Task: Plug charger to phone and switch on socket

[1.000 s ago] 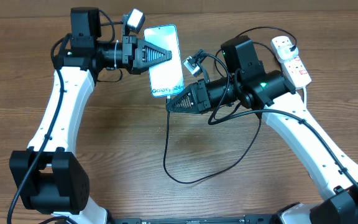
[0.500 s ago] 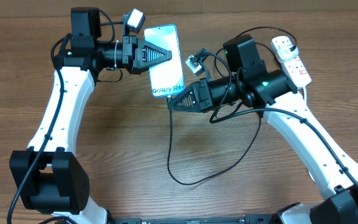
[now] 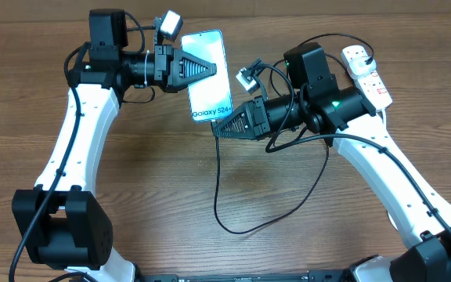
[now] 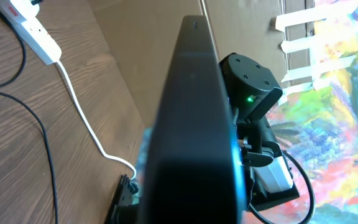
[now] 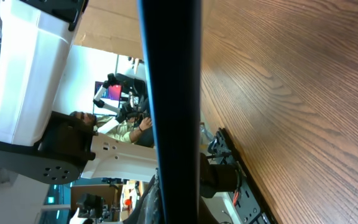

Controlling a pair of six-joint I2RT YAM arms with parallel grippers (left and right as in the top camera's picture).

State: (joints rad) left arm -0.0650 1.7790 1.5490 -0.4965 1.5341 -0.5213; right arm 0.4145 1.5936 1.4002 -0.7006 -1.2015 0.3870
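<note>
L gripper (image 3: 207, 69) hadn't budged: clamped on the phone (image 3: 212, 51) at its left edge, screen up, held between the 2 arms. Over the last 1 s the R gripper (image 3: 218, 131), clenched on the charger (image 3: 217, 184) near its tip, crept up and right to just under the phone's bottom edge, slack loop trailing. Tip vs port too small to tell, prob. not seated yet. Far right, the socket (image 3: 369, 77) lay untouched, so switching on looked still to do.
</note>
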